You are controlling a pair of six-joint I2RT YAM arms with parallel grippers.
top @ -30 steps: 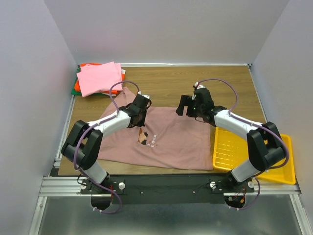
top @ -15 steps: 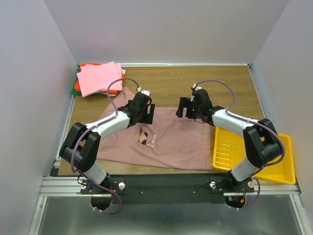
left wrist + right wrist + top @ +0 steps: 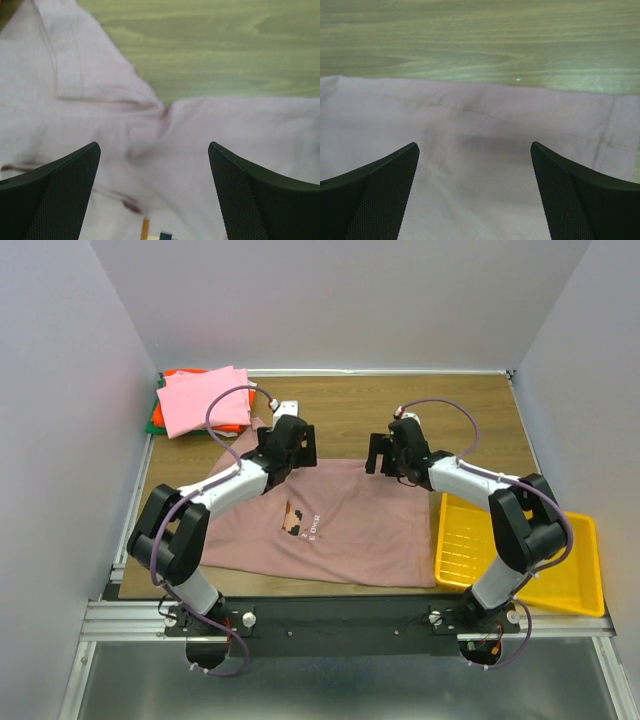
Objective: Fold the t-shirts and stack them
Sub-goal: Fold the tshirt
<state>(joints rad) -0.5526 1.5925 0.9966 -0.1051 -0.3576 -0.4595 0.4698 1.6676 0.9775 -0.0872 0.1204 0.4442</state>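
A dusty mauve-pink t-shirt [image 3: 340, 530] lies spread flat on the wooden table, its small pixel print [image 3: 298, 522] facing up. My left gripper [image 3: 298, 448] hovers open over the shirt's far edge near the left sleeve; in the left wrist view the cloth [image 3: 100, 125] lies wrinkled below the left gripper [image 3: 154, 147], untouched. My right gripper [image 3: 380, 455] is open over the far right edge; below the right gripper [image 3: 475, 146] the cloth [image 3: 480, 165] lies flat. A stack of folded t-shirts [image 3: 200, 400], bright pink on top of orange-red and green, sits at the far left corner.
A yellow plastic tray [image 3: 575, 575] sits at the near right, overhanging the table edge, next to the shirt's right hem. Bare wood [image 3: 450, 410] stretches beyond the shirt to the far wall. Grey walls close in on both sides.
My left gripper has opened, let go of the shirt and moved toward the far edge. My right gripper has stayed in about the same place, still open.
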